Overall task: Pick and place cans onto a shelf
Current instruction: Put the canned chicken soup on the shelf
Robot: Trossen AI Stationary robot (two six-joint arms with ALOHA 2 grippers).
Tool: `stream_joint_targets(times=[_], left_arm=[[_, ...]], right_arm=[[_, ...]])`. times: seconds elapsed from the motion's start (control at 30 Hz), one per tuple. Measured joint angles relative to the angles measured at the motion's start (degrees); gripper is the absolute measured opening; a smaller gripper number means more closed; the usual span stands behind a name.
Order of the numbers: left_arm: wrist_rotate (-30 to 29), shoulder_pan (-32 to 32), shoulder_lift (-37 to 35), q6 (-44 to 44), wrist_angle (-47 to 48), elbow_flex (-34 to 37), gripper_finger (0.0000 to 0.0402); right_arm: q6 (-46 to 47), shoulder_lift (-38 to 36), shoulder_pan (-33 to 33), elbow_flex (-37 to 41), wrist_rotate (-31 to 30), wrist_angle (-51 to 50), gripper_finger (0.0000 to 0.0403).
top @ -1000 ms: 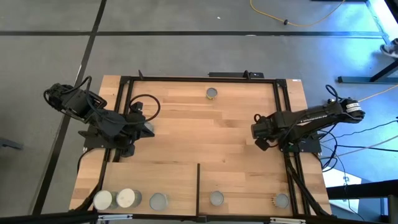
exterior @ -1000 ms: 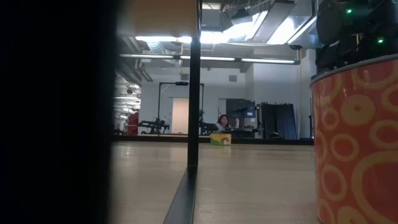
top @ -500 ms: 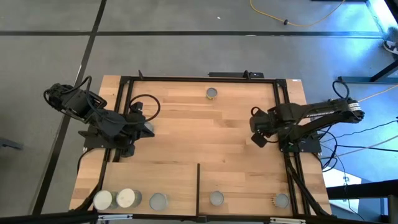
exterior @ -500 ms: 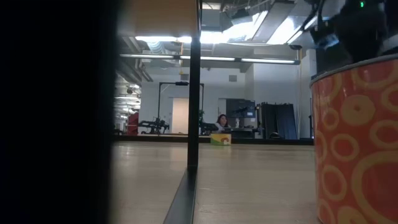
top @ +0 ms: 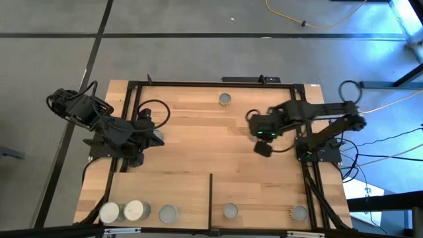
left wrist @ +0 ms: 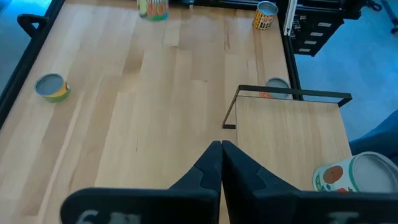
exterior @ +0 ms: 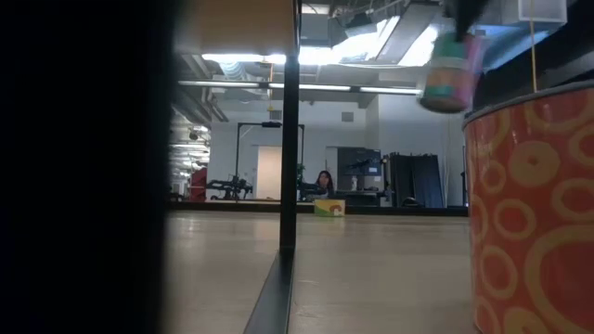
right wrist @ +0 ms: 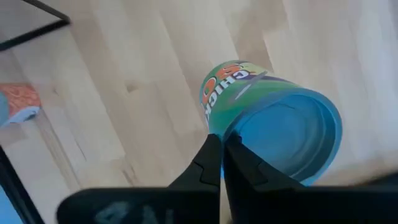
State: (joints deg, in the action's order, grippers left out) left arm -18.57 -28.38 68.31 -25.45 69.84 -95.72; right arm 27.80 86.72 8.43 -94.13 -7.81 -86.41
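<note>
My right gripper is over the middle right of the table, shut on a can with a green, blue and orange label. The low view shows that can up in the air. My left gripper is shut and empty at the table's left side. The shelf, a pale board with a thin black upright edge, lies at the near left. Two whitish-topped cans and a grey-topped one stand on it. One can stands on the table at the far edge. My right gripper has the can by the edge of its round end, where the two fingers close together. The fingers themselves hide the exact place of contact. The can is lifted clear of the table and hangs tilted, its recessed end toward the wrist camera.
Two more cans stand at the near edge, right of the shelf's upright. The orange-patterned one fills the low view's right side. A black frame runs round the tabletop. A person sits in the room far behind.
My right gripper has swung from the table's right edge toward the table's middle and a little toward the far edge, carrying the can. The can now shows high in the low view, where before only the dark arm showed.
</note>
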Motion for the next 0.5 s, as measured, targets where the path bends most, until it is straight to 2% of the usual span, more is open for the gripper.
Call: stream_joint_targets(times=[0.27, 0.5], left_arm=[[0.00, 0.01, 0.00, -1.51, -0.02, 0.00, 0.0000], [0.00, 0.00, 0.00, -1.53, -0.02, 0.00, 0.0000]], right_arm=[[-14.23, 16.43, -0.09, -17.05, -0.13, 0.13, 0.0006], [-21.17, 26.07, -1.93, -24.11, 1.01, 2.37, 0.0006]])
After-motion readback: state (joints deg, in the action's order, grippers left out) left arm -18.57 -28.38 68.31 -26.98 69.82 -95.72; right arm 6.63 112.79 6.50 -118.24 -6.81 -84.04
